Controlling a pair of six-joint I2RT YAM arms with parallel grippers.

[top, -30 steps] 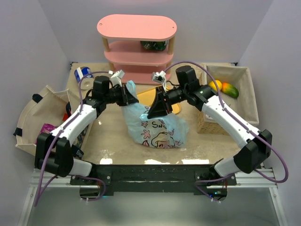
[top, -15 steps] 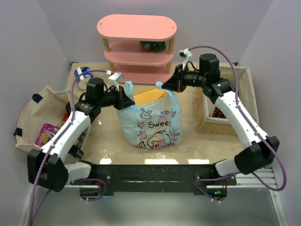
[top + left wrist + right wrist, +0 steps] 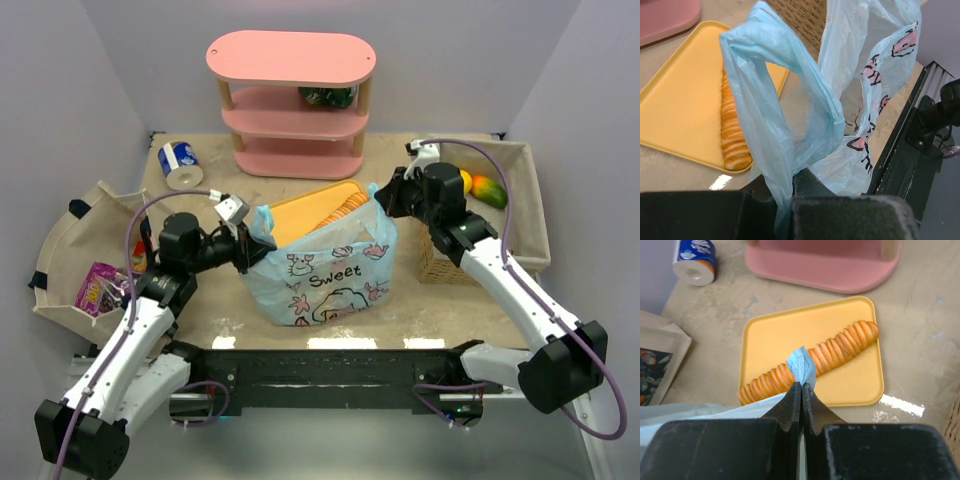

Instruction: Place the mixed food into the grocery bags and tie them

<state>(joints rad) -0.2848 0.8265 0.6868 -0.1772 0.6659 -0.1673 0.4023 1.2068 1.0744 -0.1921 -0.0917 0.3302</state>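
Left gripper [image 3: 250, 240]: jaws closed on the left loop handle [image 3: 770, 100] of the grocery bag [image 3: 320, 275], handle drawn out leftward
Right gripper [image 3: 801, 386]: jaws pinched together on the right handle tip [image 3: 801, 365]
Bag: upright mid-table, mouth stretched between both grippers, base near the front edge of the table [image 3: 450, 318]
Just behind bag: yellow tray [image 3: 850, 385] bearing sliced loaf [image 3: 840, 347]
Wicker basket [image 3: 440, 262] near bag's right side
Pink shelf [image 3: 290, 55] and paper towel roll well apart at the rear edge

"Sweet" in black letters on the light-blue grocery bag [image 3: 322, 285]
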